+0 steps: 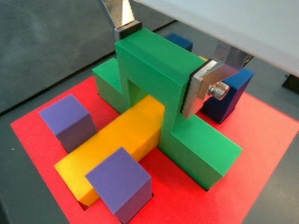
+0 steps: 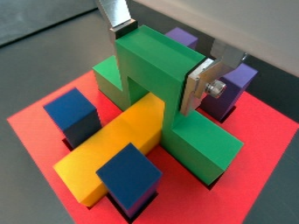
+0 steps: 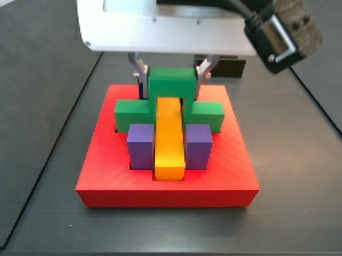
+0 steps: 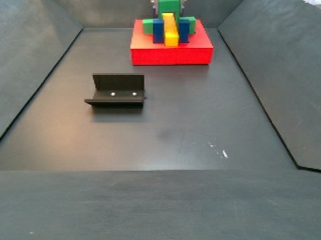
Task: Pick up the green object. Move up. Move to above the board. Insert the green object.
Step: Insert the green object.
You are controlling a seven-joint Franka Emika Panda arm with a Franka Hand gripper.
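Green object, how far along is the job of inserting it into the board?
Pickup and carry look done: the green object straddles the yellow bar on the board. In hand: the gripper grips its raised middle, fingers on both sides. Left: confirming it is fully seated, then releasing.

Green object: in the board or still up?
In. The green object straddles the yellow bar, side cubes down on the board. Gripper is shut on its raised middle.
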